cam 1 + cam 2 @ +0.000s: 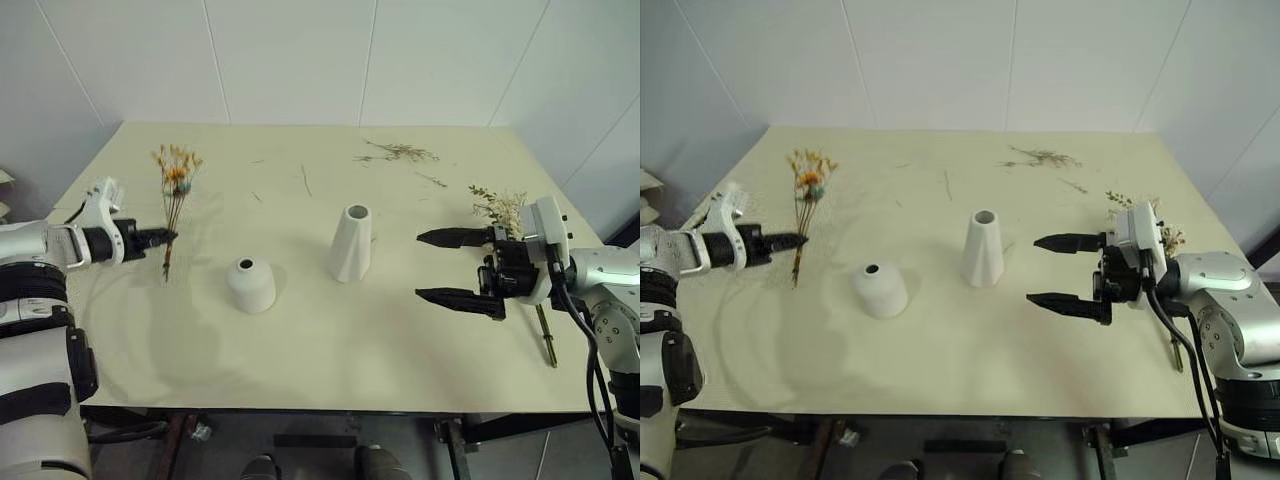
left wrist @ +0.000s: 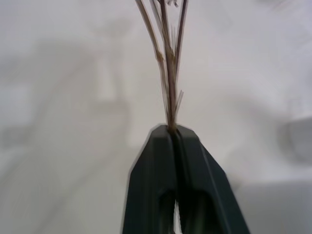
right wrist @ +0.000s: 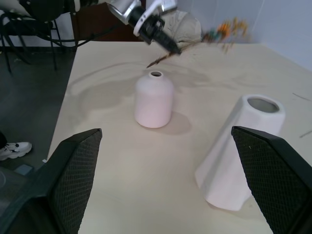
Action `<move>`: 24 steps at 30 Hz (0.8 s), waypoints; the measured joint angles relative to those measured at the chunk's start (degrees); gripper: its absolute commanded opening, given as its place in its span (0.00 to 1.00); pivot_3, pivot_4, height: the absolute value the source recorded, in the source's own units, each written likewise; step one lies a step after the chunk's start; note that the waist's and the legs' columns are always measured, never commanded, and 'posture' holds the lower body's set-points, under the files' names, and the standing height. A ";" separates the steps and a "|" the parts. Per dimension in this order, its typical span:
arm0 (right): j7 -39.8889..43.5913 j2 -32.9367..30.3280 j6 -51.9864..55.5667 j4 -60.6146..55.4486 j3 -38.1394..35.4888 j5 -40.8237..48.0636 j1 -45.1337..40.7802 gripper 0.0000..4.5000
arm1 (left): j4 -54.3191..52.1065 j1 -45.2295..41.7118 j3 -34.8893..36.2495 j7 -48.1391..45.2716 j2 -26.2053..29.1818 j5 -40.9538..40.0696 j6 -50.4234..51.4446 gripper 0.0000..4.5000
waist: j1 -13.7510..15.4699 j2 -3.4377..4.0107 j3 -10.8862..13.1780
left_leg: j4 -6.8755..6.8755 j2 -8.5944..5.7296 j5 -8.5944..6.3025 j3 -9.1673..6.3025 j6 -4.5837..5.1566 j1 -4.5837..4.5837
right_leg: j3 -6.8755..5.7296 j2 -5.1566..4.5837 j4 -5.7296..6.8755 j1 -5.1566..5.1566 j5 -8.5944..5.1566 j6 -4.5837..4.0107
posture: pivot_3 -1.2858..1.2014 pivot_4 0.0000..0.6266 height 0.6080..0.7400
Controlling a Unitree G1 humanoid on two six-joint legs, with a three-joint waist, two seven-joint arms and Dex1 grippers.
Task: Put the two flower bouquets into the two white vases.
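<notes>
from the head views, the left end effector [image 1: 170,237] was clamped on the bouquet of thin brown stems with yellow-orange blossoms [image 1: 175,190], held slanted low above the pale cream worktop [image 1: 300,340]; it looked light, wispy and brittle, best pinched low on the stems. the right end effector [image 1: 455,268] stood wide, empty, the bushy cream-green dried bouquet [image 1: 500,207] lying behind it. white wall panels enclosed the worktop.

the left wrist view showed closed fingers [image 2: 161,185] pinching the stems.

the right wrist view showed the squat white dome vase [image 3: 154,99] and the taller tapered white vase [image 3: 241,151], both standing empty.
</notes>
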 measured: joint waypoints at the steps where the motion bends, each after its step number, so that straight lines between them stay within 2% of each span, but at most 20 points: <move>1: -0.01 0.00 -0.18 0.11 -0.01 -0.13 0.00 1.00 | -1.65 0.25 3.23 0.67 -1.42 -2.21 -3.42 0.00 | 0.16 0.00 0.00 | 0.00 0.00 0.00 0.01 -0.01 0.01 | 0.00 0.00 0.00 -0.01 0.00 0.00 | 0.52 0.24 1.00; 4: -0.21 -0.01 -0.23 0.52 -0.03 -0.54 0.00 1.00 | -10.65 2.77 11.36 0.79 -5.93 -9.66 -12.06 0.00 | 0.04 0.00 0.00 | -0.01 0.01 0.00 0.08 -0.04 0.02 | 0.01 -0.05 0.01 -0.04 0.01 0.00 | 0.52 0.24 1.00; 8: -0.97 -0.11 -0.25 0.98 -0.48 -1.02 -0.02 1.00 | -22.46 9.25 15.50 -4.97 -8.57 -19.85 -12.80 0.00 | -0.03 0.01 0.00 | 0.00 0.01 0.00 0.13 -0.05 0.03 | 0.03 -0.06 0.00 -0.05 0.01 0.00 | 0.52 0.24 1.00; 12: -1.78 -0.21 -0.28 1.53 -1.44 -1.17 -0.05 1.00 | -30.27 14.67 14.91 -6.63 -11.09 -24.46 -12.36 0.00 | 0.38 0.00 0.00 | 0.16 0.00 0.01 0.12 -0.06 0.03 | 0.02 -0.06 0.01 0.03 0.07 0.01 | 0.52 0.24 1.00; 15: -2.55 -0.38 -0.30 1.73 -1.79 -1.32 -0.05 1.00 | -37.11 19.39 13.38 -6.67 -14.98 -26.78 -13.11 0.00 | 0.58 0.00 -0.01 | 0.32 -0.01 0.01 0.11 -0.06 0.04 | 0.02 -0.06 -0.01 0.13 0.12 0.01 | 0.52 0.24 1.00; 21: -4.24 -0.38 -0.29 1.36 -1.86 -1.49 0.30 1.00 | -44.51 25.60 7.97 -5.50 -21.95 -27.37 -16.54 0.00 | 0.56 -0.01 0.00 | 0.47 -0.01 0.02 0.11 -0.06 0.01 | 0.03 -0.05 -0.08 0.18 0.23 0.01 | 0.52 0.24 1.00; 24: -5.06 -0.37 -0.29 0.68 -2.20 -1.46 0.86 1.00 | -45.24 27.61 5.64 -5.64 -22.77 -27.37 -18.79 0.00 | 0.37 -0.01 -0.01 | 0.45 0.00 0.02 0.13 -0.05 0.03 | 0.04 -0.04 -0.08 0.17 0.23 0.01 | 0.52 0.24 1.00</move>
